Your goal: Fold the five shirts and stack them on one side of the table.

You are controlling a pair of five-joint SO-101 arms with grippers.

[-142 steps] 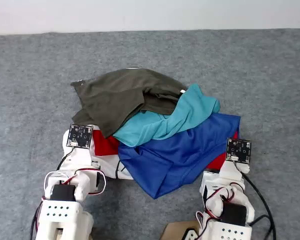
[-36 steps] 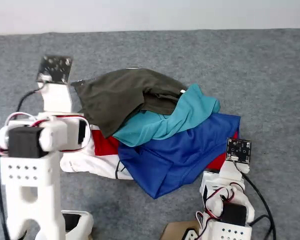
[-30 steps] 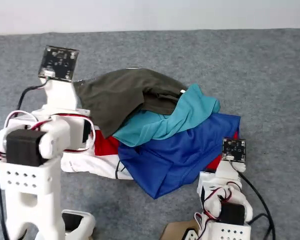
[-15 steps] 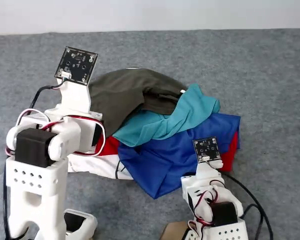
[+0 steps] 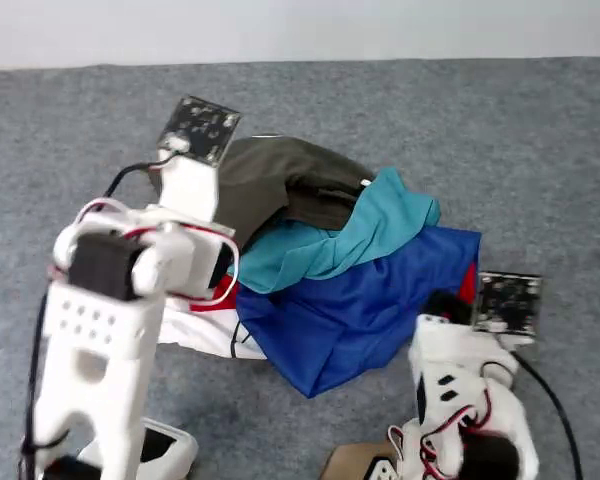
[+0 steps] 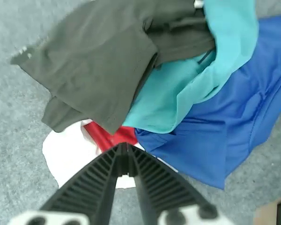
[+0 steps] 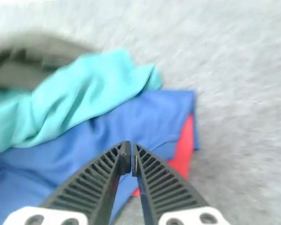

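One worktop: grey and felt-like, spanning the high view below a pale strip along the top edge.
Shirt pile: five shirts heaped unfolded at the middle of the high view, overlapping one another.
Blue shirt: the broadest piece, spread from the centre toward the lower centre-right, under the teal one.
Olive shirt: upper centre-left of the heap, its lower flap lying over the teal.
Teal shirt: a rumpled band from the centre up to the right, resting on the blue.
White shirt: lower left of the heap, at the bottom, partly behind my left arm.
Red shirt: slivers showing beneath the blue and beside the white.
My left pincer: fingers pressed together, gripping nothing, above the heap's left side.
My right pincer: tips together, empty, above the blue shirt's right edge near the red.
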